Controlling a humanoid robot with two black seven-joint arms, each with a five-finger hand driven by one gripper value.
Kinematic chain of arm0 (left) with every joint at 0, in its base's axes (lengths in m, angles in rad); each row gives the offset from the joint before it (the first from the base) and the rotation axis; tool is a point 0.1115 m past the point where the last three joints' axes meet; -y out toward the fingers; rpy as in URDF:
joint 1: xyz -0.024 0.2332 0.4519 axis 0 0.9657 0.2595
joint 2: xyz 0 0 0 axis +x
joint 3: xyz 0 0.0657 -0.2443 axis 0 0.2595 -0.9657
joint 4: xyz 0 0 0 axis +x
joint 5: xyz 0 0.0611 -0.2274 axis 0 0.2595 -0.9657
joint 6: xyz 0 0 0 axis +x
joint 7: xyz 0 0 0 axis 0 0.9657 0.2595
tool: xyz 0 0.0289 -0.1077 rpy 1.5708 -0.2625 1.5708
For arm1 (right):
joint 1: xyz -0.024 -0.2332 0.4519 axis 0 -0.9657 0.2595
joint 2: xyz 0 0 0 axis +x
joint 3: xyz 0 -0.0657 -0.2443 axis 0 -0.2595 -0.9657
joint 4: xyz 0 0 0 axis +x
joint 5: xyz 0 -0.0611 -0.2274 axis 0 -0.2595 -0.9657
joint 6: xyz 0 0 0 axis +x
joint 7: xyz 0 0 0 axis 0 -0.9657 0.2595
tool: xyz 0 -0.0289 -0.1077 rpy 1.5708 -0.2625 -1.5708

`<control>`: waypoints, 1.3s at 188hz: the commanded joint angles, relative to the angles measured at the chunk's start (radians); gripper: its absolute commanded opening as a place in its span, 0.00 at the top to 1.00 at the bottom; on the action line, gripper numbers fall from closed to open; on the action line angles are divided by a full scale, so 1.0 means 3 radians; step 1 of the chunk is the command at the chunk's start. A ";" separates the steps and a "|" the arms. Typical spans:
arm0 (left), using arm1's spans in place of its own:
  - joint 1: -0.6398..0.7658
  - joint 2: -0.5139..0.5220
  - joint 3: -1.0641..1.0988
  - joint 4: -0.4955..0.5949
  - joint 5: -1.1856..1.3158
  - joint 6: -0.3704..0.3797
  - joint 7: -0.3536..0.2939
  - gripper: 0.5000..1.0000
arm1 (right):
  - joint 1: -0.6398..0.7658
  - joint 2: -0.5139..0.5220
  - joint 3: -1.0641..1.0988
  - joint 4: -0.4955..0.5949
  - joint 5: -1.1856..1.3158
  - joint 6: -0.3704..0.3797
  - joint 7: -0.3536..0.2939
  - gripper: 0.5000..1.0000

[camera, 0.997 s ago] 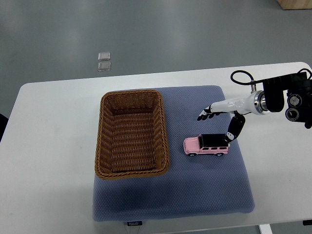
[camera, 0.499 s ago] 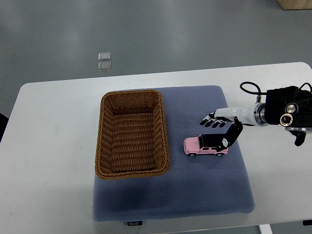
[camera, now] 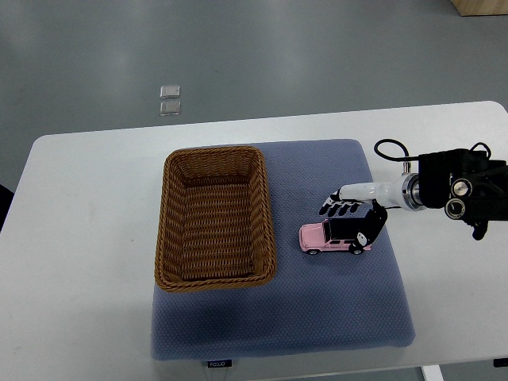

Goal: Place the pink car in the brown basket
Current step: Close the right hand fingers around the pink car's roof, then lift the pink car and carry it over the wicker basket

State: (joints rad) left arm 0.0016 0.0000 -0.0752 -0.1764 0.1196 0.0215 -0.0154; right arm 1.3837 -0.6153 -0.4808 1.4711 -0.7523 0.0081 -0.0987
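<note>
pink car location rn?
In the top view, the pink car sits on the blue mat, just right of the brown basket, with the right hand at its rear end.

White table (camera: 87,238) stands on grey floor (camera: 262,55).

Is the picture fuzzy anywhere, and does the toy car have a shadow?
Top view: sharp all over, with soft, even light and no glare; the pink car casts only a faint shadow on the blue mat, the brown basket is darker inside along its walls, and the right hand is crisp, not blurred.
</note>
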 commanded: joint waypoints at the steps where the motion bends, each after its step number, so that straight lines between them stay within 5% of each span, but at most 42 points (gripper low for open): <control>1: 0.0000 0.0000 0.0000 0.0000 0.0000 0.0000 0.0000 0.00 | -0.0016 0.0052 0.0002 0.0000 -0.0008 0.0034 0.0002 0.35; 46: 0.0000 0.0000 0.0000 0.0000 0.0000 0.0000 0.0000 0.00 | -0.0021 0.0093 0.0002 0.0000 -0.0115 0.0045 0.0002 0.50; 89: 0.0000 0.0000 0.0000 0.0000 0.0000 0.0000 0.0000 0.00 | -0.0021 0.0093 0.0002 0.0000 -0.0197 0.0142 0.0002 1.00; 245: 0.0000 0.0000 0.0000 0.0000 0.0000 0.0000 0.0000 0.00 | 0.0455 -0.0081 0.0120 -0.0123 -0.0131 0.0254 0.0068 1.00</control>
State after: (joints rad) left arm 0.0015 0.0000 -0.0752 -0.1764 0.1197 0.0215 -0.0153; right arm 1.4858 -0.6395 -0.4601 1.4472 -0.8020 0.0774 -0.0820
